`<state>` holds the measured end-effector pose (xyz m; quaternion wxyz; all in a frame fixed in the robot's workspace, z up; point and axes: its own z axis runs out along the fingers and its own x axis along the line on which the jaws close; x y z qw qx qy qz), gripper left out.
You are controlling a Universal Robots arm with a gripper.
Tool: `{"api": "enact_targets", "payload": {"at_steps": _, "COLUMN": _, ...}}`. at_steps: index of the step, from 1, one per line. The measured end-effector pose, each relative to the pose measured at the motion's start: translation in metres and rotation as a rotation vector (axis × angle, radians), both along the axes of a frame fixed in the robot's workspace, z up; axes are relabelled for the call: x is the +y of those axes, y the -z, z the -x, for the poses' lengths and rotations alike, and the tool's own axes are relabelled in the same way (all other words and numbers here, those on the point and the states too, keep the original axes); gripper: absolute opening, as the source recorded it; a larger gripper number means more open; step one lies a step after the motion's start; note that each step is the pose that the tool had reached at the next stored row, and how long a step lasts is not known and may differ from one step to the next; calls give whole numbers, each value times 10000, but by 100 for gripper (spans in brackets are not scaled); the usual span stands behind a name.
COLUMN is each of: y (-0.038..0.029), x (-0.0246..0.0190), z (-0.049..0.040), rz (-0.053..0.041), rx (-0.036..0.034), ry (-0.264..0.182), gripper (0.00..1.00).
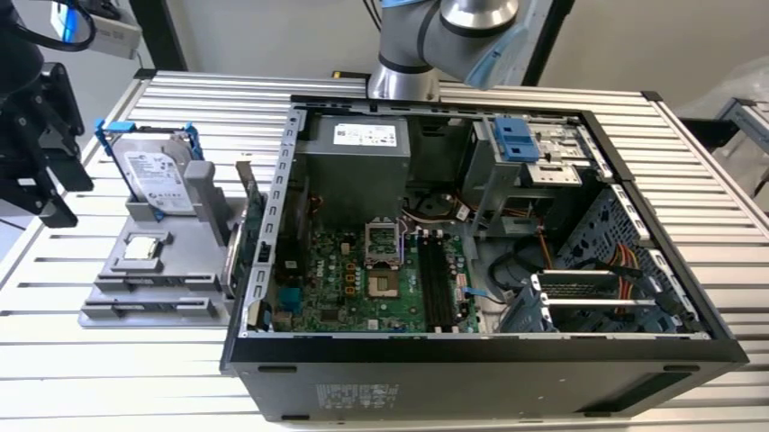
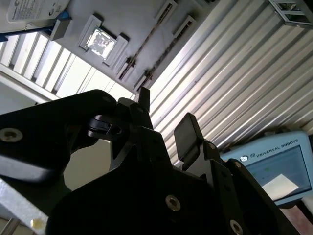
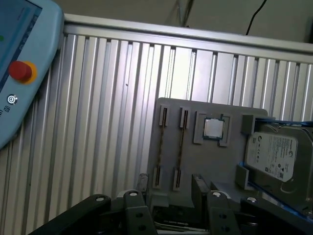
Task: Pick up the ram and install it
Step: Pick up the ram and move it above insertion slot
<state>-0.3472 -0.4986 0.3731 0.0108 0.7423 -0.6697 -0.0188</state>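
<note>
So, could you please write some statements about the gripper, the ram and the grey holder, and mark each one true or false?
1. The gripper holds the ram. False: the gripper is open and empty, and the ram stands on edge in the grey holder.
2. The hard drive in a blue frame stands on the grey holder. True.
3. The grey holder sits inside the computer case. False: it rests on the slatted table, at the exterior view's left of the case.
4. The processor chip lies in a recess of the grey holder. True.
</note>
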Motion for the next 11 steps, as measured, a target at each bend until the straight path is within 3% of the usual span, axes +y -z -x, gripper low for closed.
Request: {"api": "enact_targets", "payload": {"at_steps": 11, "y": 34, "x": 0, "z": 0, "rz": -1, "rx": 0, "ry": 0, "gripper": 100}}
